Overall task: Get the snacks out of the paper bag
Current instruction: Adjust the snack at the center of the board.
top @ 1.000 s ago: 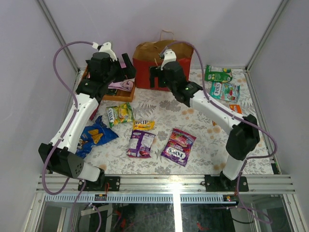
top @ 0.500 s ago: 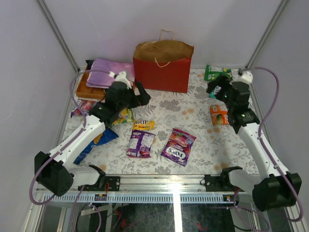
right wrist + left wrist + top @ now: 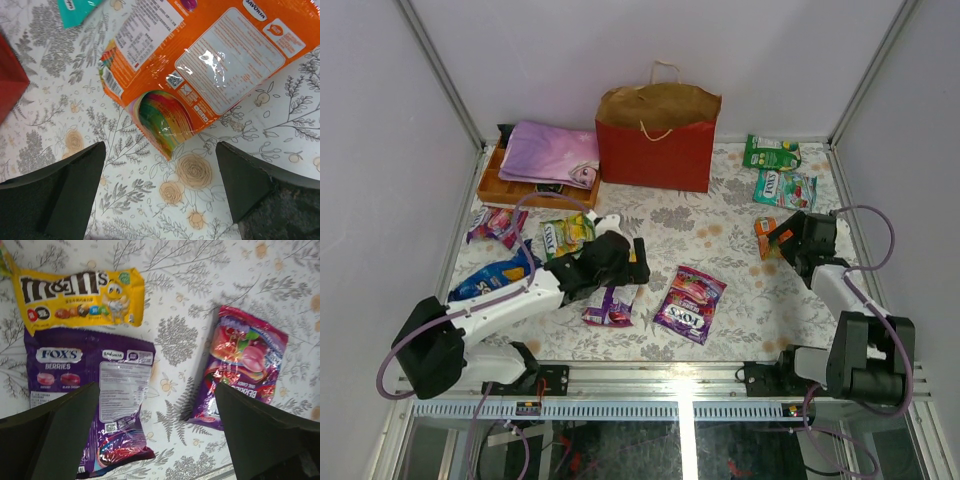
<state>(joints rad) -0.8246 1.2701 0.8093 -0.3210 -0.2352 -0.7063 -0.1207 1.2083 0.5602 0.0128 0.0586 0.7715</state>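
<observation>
The left claw (image 3: 156,387) is wide open and empty, above the purple Fox's packet (image 3: 100,390). The right claw (image 3: 160,145) is wide open and empty, above the orange packet (image 3: 200,65). The red paper bag (image 3: 655,150) stands well away from both.

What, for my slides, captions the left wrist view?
Open left gripper above yellow candy packet, purple sweets packet and pink packet on flowered table.

The paper bag (image 3: 655,155) is red outside, brown kraft inside. The surface (image 3: 720,235) is white with grey leaves and orange flowers. There's a yellow M&M's packet (image 3: 80,295), a purple Fox's packet (image 3: 90,390) and an orange packet (image 3: 200,55).
</observation>
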